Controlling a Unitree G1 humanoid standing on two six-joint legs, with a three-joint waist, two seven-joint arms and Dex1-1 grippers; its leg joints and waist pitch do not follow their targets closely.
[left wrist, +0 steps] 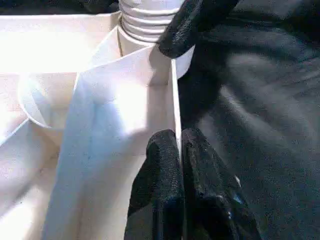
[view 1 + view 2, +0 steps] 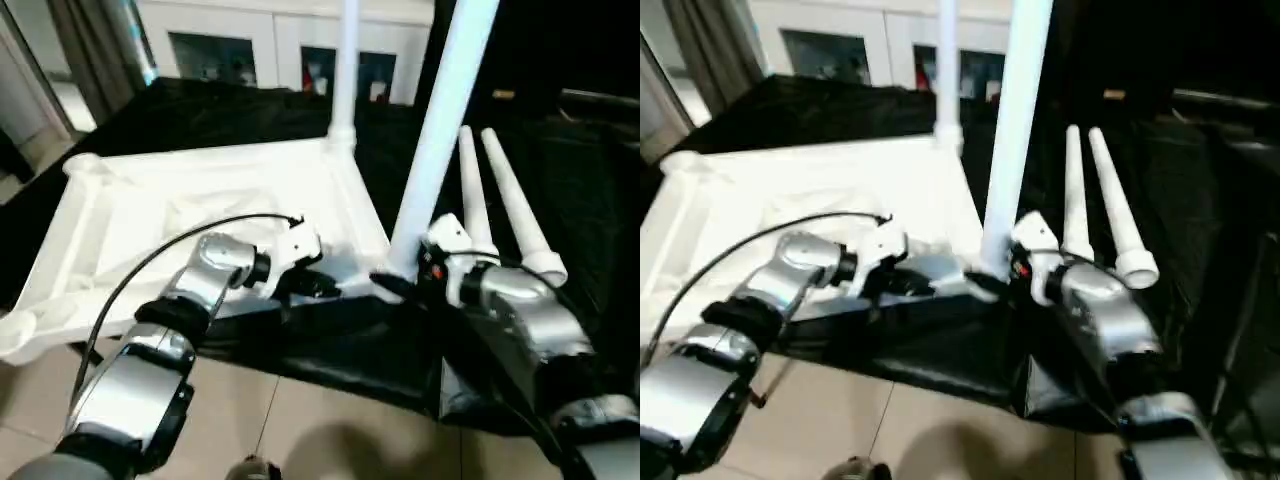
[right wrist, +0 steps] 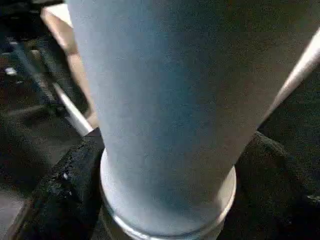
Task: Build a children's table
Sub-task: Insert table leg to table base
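White ribbed plastic tabletop (image 2: 200,215) lying underside up on black cloth (image 2: 330,350); near-corner tapered white leg (image 2: 440,120) upright, apparently seated. Left gripper (image 1: 179,150) clenched on tabletop rim. Right gripper (image 2: 395,283) straddling leg base, jaws parted. Risk: leg toppling if seated shallowly.

A white leg (image 3: 165,110) stands upright, apparently between black fingers (image 3: 60,195).

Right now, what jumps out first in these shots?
A white leg stands upright in the near right corner of the upside-down tabletop, the right pincer at its base. A second leg stands at the far corner, and two spare legs lie on the black cloth.
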